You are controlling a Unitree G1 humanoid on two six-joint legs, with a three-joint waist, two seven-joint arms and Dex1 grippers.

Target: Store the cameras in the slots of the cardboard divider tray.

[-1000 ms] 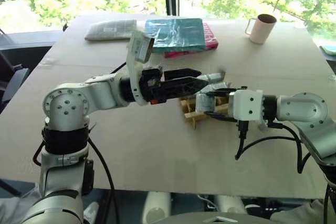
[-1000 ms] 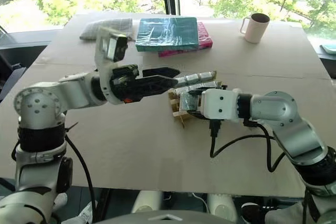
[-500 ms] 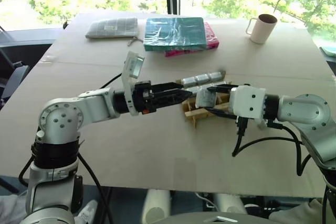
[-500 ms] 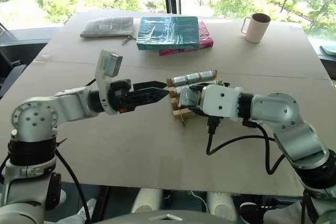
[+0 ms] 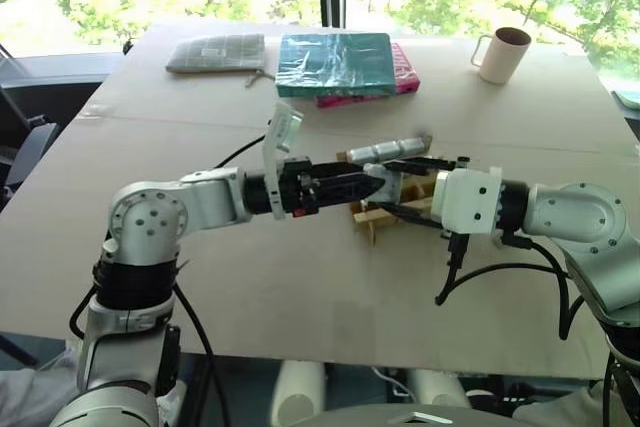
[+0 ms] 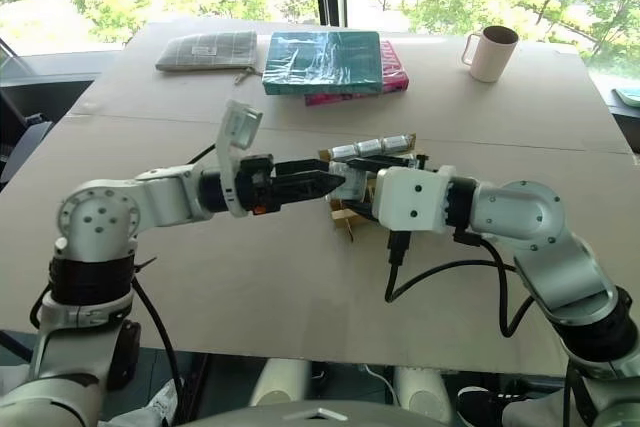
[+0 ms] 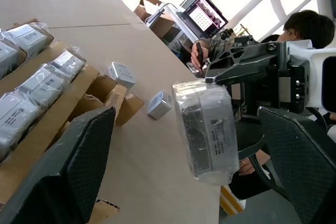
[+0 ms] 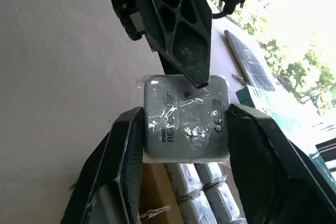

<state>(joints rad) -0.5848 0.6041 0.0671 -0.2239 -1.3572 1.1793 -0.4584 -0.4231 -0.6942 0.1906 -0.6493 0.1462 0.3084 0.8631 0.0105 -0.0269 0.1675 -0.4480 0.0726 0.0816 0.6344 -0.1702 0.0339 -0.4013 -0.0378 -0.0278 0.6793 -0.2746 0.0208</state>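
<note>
Mid-frame in the left eye view, the two grippers meet over the table. The right gripper is clamped on one camera, a plastic-wrapped silver-grey box squeezed between its two black fingers. The left gripper has its fingers spread wide, one on each side of that same camera, not yet closed on it; in the right wrist view one left fingertip lies across the camera's upper edge.

Just below and behind the grippers sits the tray, tan cardboard, right of centre. A row of wrapped cameras lies along its far edge; the head views show about three, and the left wrist view shows at least four wrapped cameras in its cells. Two small silver cubes lie on the table beside the tray.

Along the top of the frame are one grey pouch at upper left, two stacked books, teal over pink, at upper centre, and one mug at upper right. One person sits behind the right gripper in the left wrist view.
</note>
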